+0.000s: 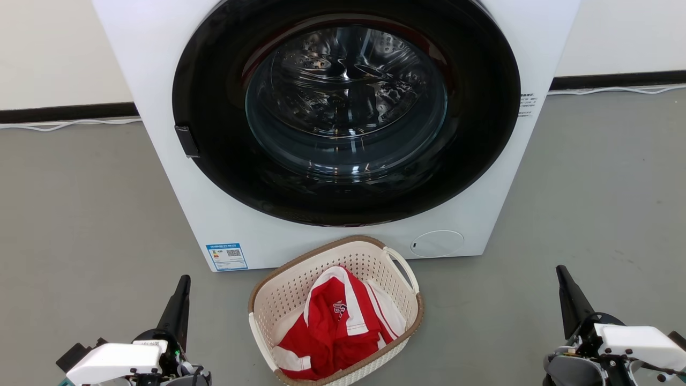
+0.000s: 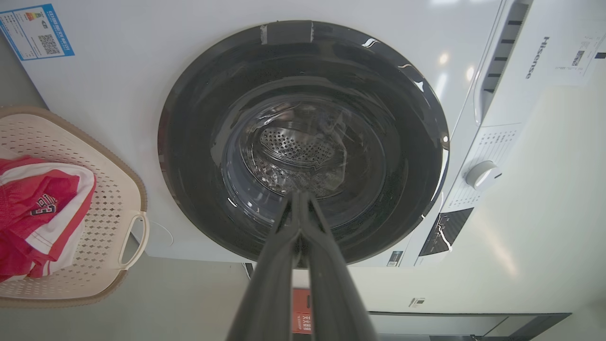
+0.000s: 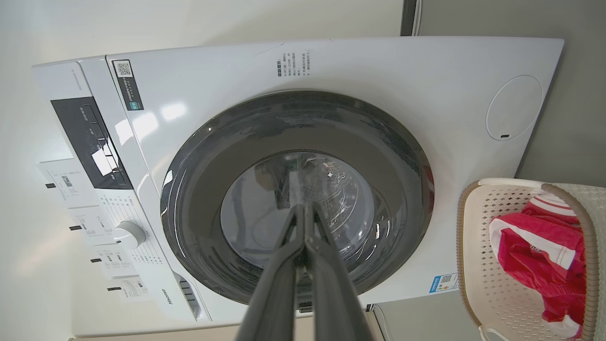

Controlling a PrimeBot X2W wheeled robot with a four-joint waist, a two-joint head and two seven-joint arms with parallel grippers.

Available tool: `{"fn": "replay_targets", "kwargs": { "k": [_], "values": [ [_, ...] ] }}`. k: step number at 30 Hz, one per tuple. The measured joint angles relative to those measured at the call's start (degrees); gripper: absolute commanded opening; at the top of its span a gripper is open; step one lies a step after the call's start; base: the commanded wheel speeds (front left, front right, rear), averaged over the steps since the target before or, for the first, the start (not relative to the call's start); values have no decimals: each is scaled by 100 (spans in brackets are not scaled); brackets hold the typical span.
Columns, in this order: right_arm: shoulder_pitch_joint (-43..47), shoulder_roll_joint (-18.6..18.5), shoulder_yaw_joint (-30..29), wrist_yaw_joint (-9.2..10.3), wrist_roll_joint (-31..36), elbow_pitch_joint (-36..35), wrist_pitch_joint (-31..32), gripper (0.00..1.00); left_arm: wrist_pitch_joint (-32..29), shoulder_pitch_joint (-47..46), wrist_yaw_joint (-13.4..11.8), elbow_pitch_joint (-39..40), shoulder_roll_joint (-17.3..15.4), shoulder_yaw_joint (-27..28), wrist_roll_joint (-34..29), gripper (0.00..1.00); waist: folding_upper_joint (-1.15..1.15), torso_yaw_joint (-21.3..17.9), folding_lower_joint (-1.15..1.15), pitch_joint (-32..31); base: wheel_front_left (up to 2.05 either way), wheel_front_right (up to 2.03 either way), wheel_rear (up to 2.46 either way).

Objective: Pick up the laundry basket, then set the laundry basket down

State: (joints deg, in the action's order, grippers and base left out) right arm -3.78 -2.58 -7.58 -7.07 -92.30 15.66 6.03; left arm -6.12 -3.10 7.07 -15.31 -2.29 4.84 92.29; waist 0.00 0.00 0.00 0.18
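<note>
On floor [image 1: 80,214] just before washer [image 1: 139,59]: laundry basket [image 1: 284,295], red-white garment [image 1: 332,327] inside. Left gripper [image 1: 185,280], right gripper [image 1: 560,269] flank basket, apart from it, both closed, empty.

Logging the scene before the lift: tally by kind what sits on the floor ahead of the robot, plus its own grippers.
Washing machine: 1
Laundry basket: 1
Red-and-white garment in the basket: 1, as far as shows
Grippers: 2 (left gripper, right gripper), both shut
Total: 5
</note>
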Motion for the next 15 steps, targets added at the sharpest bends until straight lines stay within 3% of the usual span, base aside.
{"fn": "replay_targets", "kwargs": {
  "k": [15],
  "values": [
    [0,0,0,0,0,0,1,0,0,0,0,0,0,0,0,0,0,0,0,0,0,0,0]
  ]
}}
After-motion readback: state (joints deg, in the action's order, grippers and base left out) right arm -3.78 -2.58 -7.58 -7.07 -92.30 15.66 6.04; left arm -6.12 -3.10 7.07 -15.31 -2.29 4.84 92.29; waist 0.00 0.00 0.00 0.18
